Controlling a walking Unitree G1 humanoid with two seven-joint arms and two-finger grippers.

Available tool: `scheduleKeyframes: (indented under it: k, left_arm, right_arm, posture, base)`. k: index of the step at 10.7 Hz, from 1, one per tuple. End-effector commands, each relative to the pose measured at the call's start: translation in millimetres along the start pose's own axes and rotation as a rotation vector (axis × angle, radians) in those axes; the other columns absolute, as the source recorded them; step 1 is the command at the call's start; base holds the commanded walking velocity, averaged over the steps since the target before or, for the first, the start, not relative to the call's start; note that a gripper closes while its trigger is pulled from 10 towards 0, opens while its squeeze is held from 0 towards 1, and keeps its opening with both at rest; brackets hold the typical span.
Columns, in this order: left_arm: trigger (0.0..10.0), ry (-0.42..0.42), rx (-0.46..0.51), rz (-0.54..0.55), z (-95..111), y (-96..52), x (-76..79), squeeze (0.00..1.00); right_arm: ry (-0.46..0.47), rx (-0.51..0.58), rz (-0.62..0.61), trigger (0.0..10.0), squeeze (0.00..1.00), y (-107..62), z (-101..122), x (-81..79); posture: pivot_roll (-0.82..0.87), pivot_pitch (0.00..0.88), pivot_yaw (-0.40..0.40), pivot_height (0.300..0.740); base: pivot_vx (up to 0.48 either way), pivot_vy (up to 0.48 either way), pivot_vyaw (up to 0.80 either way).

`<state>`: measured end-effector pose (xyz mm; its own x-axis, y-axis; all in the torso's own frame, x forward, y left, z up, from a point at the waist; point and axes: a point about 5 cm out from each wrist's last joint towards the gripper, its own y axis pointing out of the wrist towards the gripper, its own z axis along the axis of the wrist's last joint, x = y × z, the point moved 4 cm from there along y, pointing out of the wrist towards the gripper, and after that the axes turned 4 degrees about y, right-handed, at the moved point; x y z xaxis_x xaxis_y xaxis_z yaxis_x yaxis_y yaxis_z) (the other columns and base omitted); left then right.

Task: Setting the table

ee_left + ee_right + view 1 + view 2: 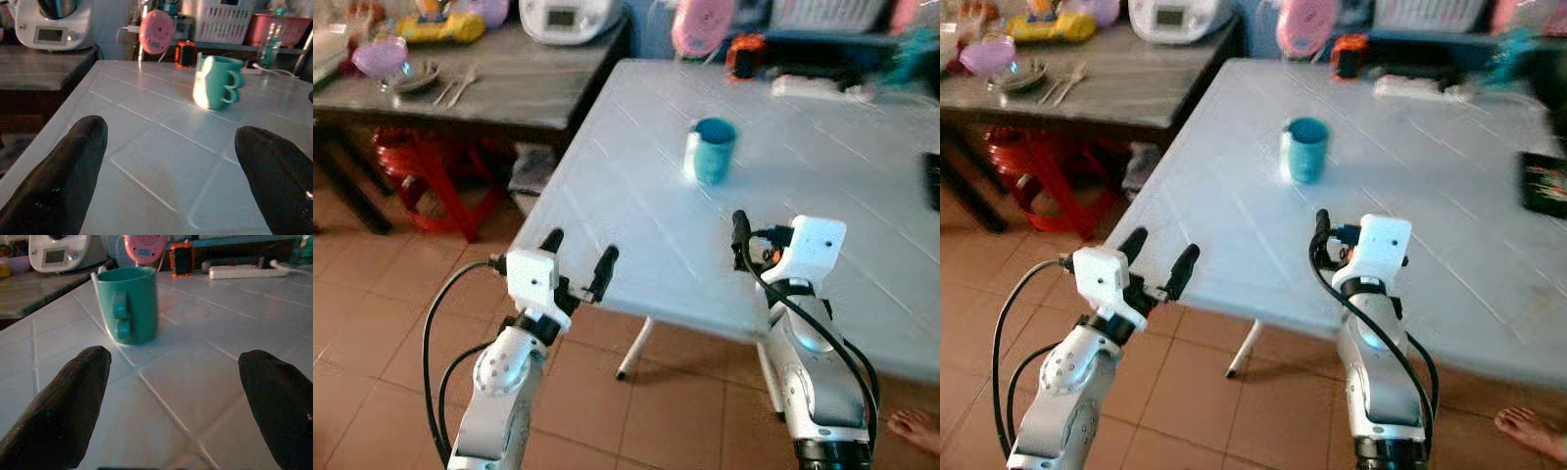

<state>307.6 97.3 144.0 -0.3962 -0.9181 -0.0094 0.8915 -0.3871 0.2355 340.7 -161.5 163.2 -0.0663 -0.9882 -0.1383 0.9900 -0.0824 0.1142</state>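
Presently, a pale white table (626,196) with a shallow grid of moulded lines takes up most of the forward view, seen from its near corner, over a floor of brown tiles (372,323). A dark wooden side table (509,88) stands beside it on the robot's left, carrying a white kitchen appliance with a small display (570,18), a purple bowl (380,56), a yellow toy-like item (438,26) and some cutlery (460,86). A red stool (431,176) sits beneath that side table.

Both silver arms are raised. The left gripper (579,262) is held at the near edge of the white table, close to its corner, with its two black fingers (73,166) spread apart and holding nothing. The right gripper (171,396) is over the white table surface, short of the mug, its fingers (68,401) likewise released and wide, nothing between them.

At the far edge of the white table lie a white power strip (242,270) and a small orange and black device (181,258), with a pink round object beyond the edge. A dark tray edge (1542,184) lies at the right side.

The teal mug (711,149) stands upright near the middle of the white table, ahead of both grippers and apart from each, untouched. A person's bare foot (915,431) rests on the tiles at lower right.
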Motion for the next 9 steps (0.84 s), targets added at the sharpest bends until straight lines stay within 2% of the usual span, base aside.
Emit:
scheduleKeyframes:
  k: [1,4,8,9]
  left_arm:
    - [10.0,0.011,0.001,0.001,1.0,-1.5,-2.2,0.0]
    - [10.0,0.012,0.002,0.0,1.8,-1.8,-2.9,0.0]
    - [10.0,-0.001,-0.006,0.011,-0.6,-5.4,-6.0,0.0]
    - [10.0,-0.01,-0.005,-0.016,-1.7,-7.9,-1.7,0.0]
  right_arm:
    - [0.001,0.011,0.013,10.0,0.52,1.2,1.9,-5.8]
    - [0.003,0.013,0.018,10.0,0.52,2.7,1.7,-8.0]
    - [0.003,-0.004,0.021,10.0,0.51,-0.7,-3.4,-9.3]
    - [0.001,-0.009,0.026,10.0,0.38,-1.7,-5.1,-10.5]
  posture:
    - [-0.11,0.153,0.076,0.74]
    - [-0.1,0.161,0.076,0.74]
    - [-0.11,0.169,0.081,0.74]
    - [-0.11,0.172,0.082,0.74]
  base:
    - [0.304,0.0,0.0]
    - [0.309,0.0,0.0]
    - [0.0,0.0,0.0]
    - [0.0,0.0,0.0]
